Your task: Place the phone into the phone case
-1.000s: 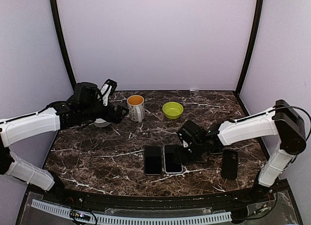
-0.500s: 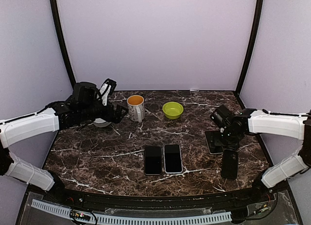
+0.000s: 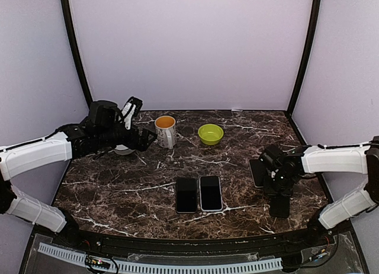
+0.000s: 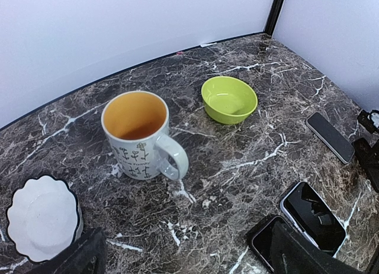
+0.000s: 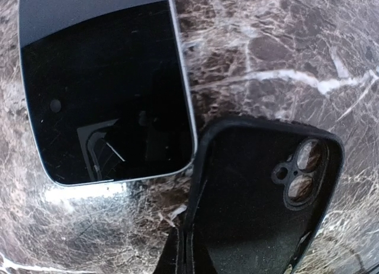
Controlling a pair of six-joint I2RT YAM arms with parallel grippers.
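1. Case (image 3: pixel 279 206): black, flat on the marble table (image 3: pixel 118 191), at the near right. The right wrist view shows a twin-lens camera cutout at one end.
2. Right claw (image 3: pixel 278 185): hangs low over the case's far end and the gap between case and phone. Its closed fingertips pinch the case's side rim.
3. Phone (image 3: pixel 256 170): dark screen up, flat on the table just beyond the case. One corner is just beside the case's rim; whether they touch cannot be told.
4. Black phone (image 3: pixel 186 195) and white-edged phone (image 3: pixel 211 193): side by side at centre front, screens up, long edges nearly touching.
5. Left claw (image 3: pixel 142 139): raised at the far left, beside the mug. Its fingers (image 4: pixel 83 256) are spread wide and hold nothing.
6. Dish (image 4: pixel 41 218): white, scalloped rim, far left, partly under the left arm in the top view.
7. Mug (image 3: pixel 165 131): white with a small dark pattern, orange inside, upright.
8. Bowl (image 3: pixel 210 134): lime green, upright, right of the mug and apart from it.
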